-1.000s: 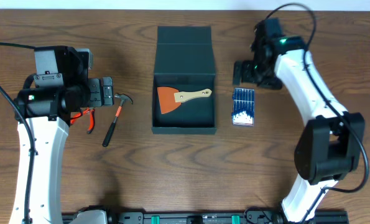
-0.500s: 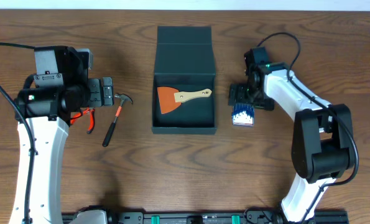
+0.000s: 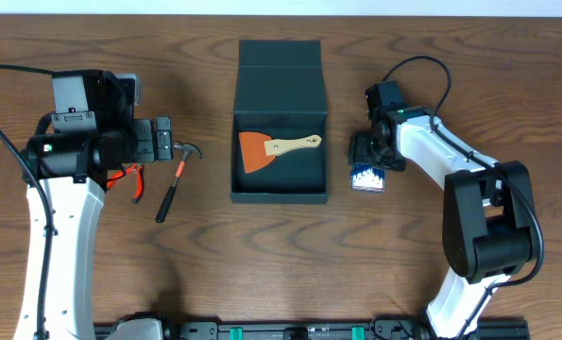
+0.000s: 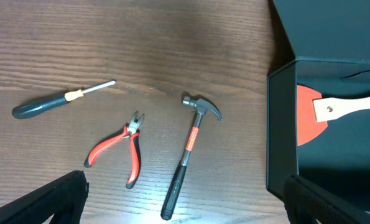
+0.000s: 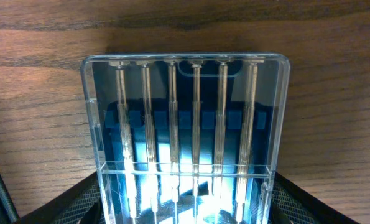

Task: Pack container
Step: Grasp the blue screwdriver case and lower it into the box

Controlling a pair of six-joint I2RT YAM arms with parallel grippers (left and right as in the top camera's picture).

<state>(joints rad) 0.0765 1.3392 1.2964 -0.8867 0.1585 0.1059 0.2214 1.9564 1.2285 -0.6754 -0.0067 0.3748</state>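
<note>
Right arm: base at the near right edge, link bent back toward the centre, right end effector [image 3: 367, 151] directly over the far end of the blue drill-bit case [image 3: 368, 177]. Wrist view looks straight down on the clear lid of the case [image 5: 185, 124], with six bits side by side. Fingers [image 5: 66, 202] are spread apart, one at each long side of the case; can't tell whether they touch it.

Left arm: wrist over the red pliers [image 3: 134, 179], left end effector [image 3: 162, 142] pointing toward the container. Fingers [image 4: 48, 199] are wide apart, holding nothing. Below it are the hammer [image 4: 191, 149], pliers and a screwdriver [image 4: 60, 99], all flat on the tabletop [image 3: 186, 274].

The container [image 3: 290, 179] sits mid-tabletop between the two arms, flap lid laid open toward the far side. Inside is a scraper [image 3: 276, 148], orange blade, wooden handle. The drill-bit case lies just beside the container's right wall.

Delta vs 1.0 s ago: the right end effector was further back with the whole case exposed. It then moved nearer and slightly left, and now covers the case's far part. Left arm and all tools unchanged.
</note>
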